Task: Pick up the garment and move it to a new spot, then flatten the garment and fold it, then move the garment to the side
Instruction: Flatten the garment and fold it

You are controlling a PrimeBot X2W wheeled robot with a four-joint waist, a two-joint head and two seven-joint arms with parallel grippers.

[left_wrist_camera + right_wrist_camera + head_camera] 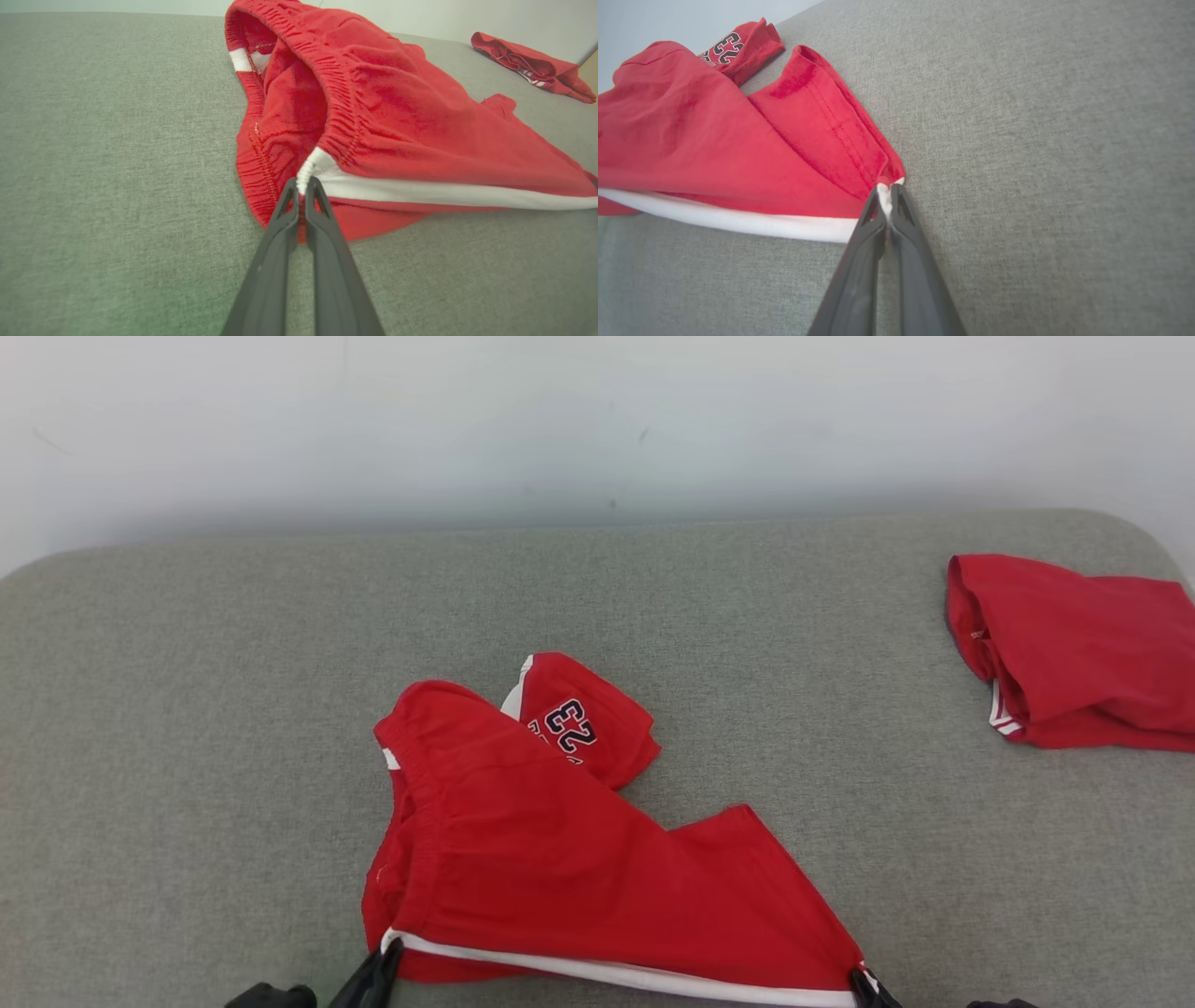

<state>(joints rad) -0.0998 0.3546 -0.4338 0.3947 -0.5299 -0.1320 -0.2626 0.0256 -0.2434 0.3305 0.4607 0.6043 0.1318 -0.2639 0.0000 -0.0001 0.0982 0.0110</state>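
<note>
Grey fabric surface (pixel 187 728) under everything, pale wall (pixel 597 420) at the back.

Nearest to me: both sets of jaws sit at the bottom edge of the head view, left one lower left, right one lower right. Both are pressed together on cloth.

- Left jaws: pinching the red shorts (pixel 560 859) where the white side stripe (pixel 616 975) meets the elastic waistband (pixel 420 821). In the left wrist view the left fingers (pixel 280 242) meet right at that white end, with gathered red fabric bunched just past the tips.
- Right jaws: pinching the opposite end of the same stripe, at the leg hem corner. In the right wrist view the right fingers (pixel 864 261) have a bit of white and red caught between the tips.

The stripe runs nearly straight between the two grips, along the near edge of the shorts. Can't tell whether that edge is lifted off the surface or touching it.

Further out, the body of the shorts lies on the surface around the middle, waistband to my left, one leg opening to the right. The other leg (pixel 579 723), with "23" printed on it, sticks out on the far side, partly under the main panel.

Far right, well apart from the shorts: a second red garment (pixel 1074 653), bunched up near the surface's rounded corner.
</note>
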